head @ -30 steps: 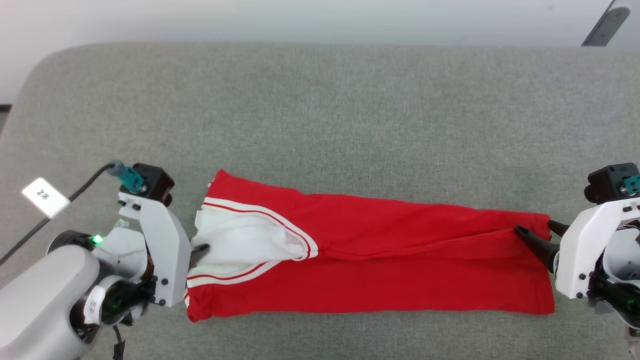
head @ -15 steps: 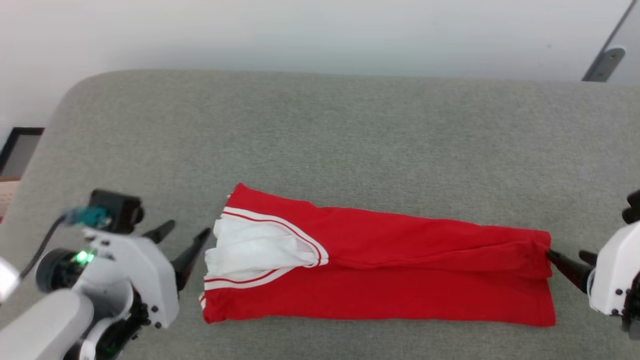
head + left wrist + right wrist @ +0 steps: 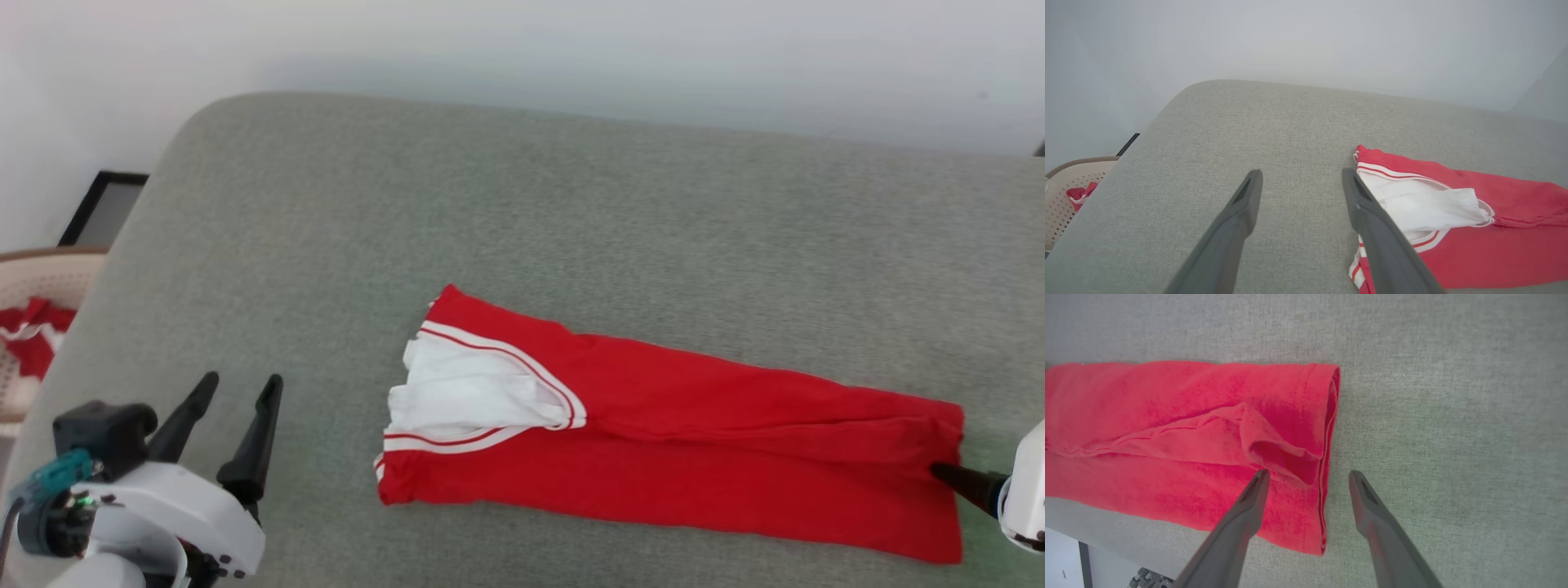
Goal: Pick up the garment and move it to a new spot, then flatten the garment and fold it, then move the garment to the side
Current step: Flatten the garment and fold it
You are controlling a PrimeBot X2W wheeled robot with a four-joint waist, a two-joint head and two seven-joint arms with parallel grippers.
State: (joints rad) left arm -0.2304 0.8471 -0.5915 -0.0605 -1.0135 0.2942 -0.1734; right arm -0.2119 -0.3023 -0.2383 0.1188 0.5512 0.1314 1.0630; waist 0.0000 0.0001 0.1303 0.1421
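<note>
The garment [image 3: 694, 457] is a red shirt folded into a long strip across the grey cushion, with a white sleeve [image 3: 465, 392] and striped trim showing at its left end. My left gripper [image 3: 241, 382] stands open, well to the left of that end and apart from the cloth. In the left wrist view, the left gripper [image 3: 1301, 173] has bare cushion between its fingers and the garment [image 3: 1486, 249] lies to their right. My right gripper [image 3: 1309, 473] is open at the hem of the garment [image 3: 1167, 428], one finger above the red cloth and one above the cushion. One of its fingers [image 3: 959, 480] shows at the garment's right end.
The grey cushion [image 3: 571, 212] has a rounded far left corner and a pale wall behind it. A beige perforated basket [image 3: 28, 278] stands beyond the left edge and holds a smaller red-and-white cloth [image 3: 28, 335]. A dark frame [image 3: 102, 208] leans near the wall.
My left gripper has opened, let go of the sleeve end and drawn back to the left. The right gripper stays open at the hem. The head camera has swung left.
</note>
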